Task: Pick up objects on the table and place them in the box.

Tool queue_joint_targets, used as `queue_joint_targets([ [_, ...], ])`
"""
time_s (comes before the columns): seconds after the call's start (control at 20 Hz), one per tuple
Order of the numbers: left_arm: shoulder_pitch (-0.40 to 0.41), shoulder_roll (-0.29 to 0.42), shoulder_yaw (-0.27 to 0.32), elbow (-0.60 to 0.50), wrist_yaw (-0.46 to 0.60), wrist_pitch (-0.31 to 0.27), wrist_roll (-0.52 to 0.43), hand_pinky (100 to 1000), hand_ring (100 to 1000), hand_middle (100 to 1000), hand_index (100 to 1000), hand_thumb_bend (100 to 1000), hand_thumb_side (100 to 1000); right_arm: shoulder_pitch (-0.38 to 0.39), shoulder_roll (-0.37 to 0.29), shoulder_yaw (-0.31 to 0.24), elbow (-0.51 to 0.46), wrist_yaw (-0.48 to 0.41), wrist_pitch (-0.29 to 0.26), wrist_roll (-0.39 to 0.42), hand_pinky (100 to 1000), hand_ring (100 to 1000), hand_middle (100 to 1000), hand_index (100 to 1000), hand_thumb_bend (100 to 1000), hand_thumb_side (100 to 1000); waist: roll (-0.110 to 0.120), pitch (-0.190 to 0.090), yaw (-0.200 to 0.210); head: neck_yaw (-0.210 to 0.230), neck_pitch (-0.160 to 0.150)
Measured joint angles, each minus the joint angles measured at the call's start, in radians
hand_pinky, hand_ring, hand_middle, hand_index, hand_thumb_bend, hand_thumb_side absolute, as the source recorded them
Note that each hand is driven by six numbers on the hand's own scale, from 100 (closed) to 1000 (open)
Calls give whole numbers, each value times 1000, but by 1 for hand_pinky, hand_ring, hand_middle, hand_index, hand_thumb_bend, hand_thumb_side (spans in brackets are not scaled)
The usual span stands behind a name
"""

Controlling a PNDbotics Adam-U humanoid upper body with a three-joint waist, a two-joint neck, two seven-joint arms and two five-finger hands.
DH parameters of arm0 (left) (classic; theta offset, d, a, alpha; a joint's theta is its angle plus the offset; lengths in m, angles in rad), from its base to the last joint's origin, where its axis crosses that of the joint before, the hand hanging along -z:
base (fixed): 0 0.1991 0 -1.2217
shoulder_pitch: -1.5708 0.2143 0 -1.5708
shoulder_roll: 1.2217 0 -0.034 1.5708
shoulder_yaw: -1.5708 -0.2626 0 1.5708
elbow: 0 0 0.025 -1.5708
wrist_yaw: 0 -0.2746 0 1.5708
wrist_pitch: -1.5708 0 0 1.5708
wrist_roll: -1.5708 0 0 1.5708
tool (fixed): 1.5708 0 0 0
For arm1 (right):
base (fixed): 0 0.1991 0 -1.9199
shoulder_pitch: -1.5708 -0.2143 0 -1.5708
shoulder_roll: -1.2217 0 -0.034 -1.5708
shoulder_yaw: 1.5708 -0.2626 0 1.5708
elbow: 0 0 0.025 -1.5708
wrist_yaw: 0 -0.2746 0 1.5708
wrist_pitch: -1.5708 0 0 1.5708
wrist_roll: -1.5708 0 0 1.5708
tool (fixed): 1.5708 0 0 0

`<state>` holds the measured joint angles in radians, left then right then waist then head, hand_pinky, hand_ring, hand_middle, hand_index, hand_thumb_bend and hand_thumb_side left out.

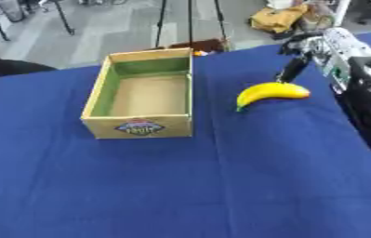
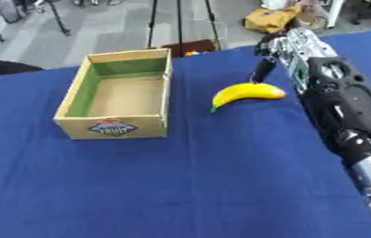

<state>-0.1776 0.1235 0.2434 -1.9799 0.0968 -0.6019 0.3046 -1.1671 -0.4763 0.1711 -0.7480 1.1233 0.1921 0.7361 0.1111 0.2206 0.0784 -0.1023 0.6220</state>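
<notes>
Blue cloth covers the surface [image 1: 180,186] right up to my near edge, with faint fold lines running across it and nothing lying on the closest stretch.

Going from my left, I see the box [image 1: 142,125] first: an open cardboard carton with a green inner lining and a diamond-shaped label on its near wall. Only its bare brown floor shows inside. It sits well to the left of my right hand, with a strip of cloth between it and the fruit.

Next comes the banana [image 2: 247,94], yellow and lying on its side on the cloth, its curved back upward and its greenish tip pointing down toward the box side. It lies just below and slightly left of my right hand [image 2: 263,69].

That hand reaches in from the right on its black and silver arm, a dark finger pointing down to the middle of the banana's upper edge. I can't tell whether it touches, and it has nothing gripped; how far the other fingers are spread I cannot tell.

Beyond the far edge I see grey floor, stand legs and a yellow bundle [image 2: 271,19].
</notes>
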Motion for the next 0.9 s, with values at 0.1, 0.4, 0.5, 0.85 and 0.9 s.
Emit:
queue_joint_targets([
  [0.1,0,0,0,0,0,0,0,441,866,874,791,100,991,3,2,3,1,-5,0,10,900,1000,993,1000,108,321,1,0,0,-1,0],
  [0.4,0,0,0,0,0,0,0,438,867,874,790,100,990,6,7,4,28,-24,0,29,907,1000,1000,1000,100,325,5,0,0,-1,0],
  [0.5,0,0,0,0,0,0,0,438,867,874,790,100,991,6,7,7,38,-34,-1,33,909,1000,1000,1000,100,326,5,1,0,-1,0],
  [0.85,0,0,-1,0,0,0,-1,438,868,875,790,100,991,6,6,9,24,-44,-6,36,917,1000,1000,1000,100,373,7,1,-3,-1,0],
  [0.9,0,0,-1,0,0,0,-1,439,869,876,790,100,991,5,6,9,19,-43,-6,38,919,1000,1000,1000,100,367,7,1,-4,-1,0],
])
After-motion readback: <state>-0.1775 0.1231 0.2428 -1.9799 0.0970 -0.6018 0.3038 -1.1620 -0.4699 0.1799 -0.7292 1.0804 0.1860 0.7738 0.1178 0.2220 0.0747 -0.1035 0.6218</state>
